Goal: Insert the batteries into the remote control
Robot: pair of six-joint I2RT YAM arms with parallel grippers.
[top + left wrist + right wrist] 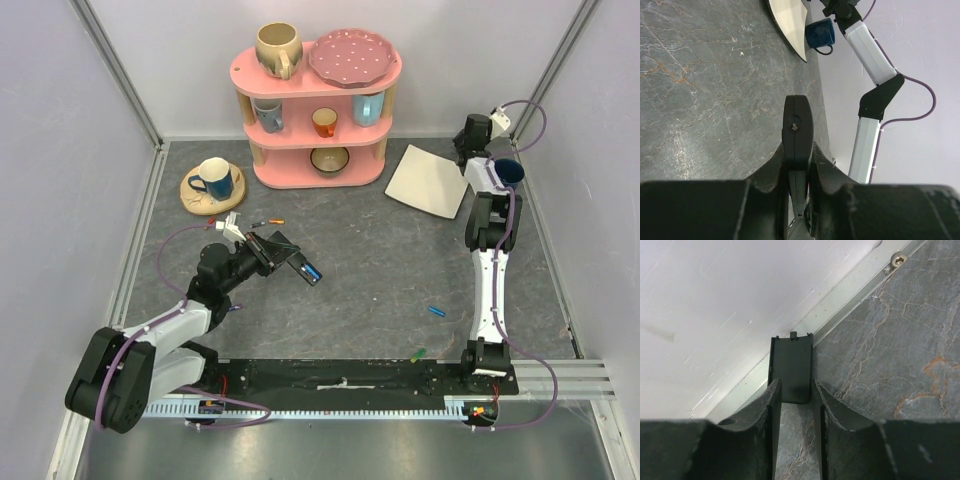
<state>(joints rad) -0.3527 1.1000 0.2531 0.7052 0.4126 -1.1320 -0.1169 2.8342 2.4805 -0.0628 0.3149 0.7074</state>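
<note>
While the left gripper (268,248) is clamped tight on the remote control (298,264) left of centre in the top view, the bar's long axis runs down and to the right. Its free end shows a blue battery (313,273) seemingly seated inside. The right gripper (795,385) is far off at the upper right corner against the wall, its narrowed fingers pressed on both edges of a flat black cover piece (791,365).

The loose batteries lie on the table. A blue one (436,310) and a green one (418,353) are at lower right near the right arm's base, and an orange-tipped one (268,222) is just above the left gripper.

The right arm is the free one and nearer the lower-right pair, but it probably must put down the cover first. A blue mug (508,171) and a pale plate (428,180) sit close beside it. The stretch between the batteries and the remote shows nothing in the way.
</note>
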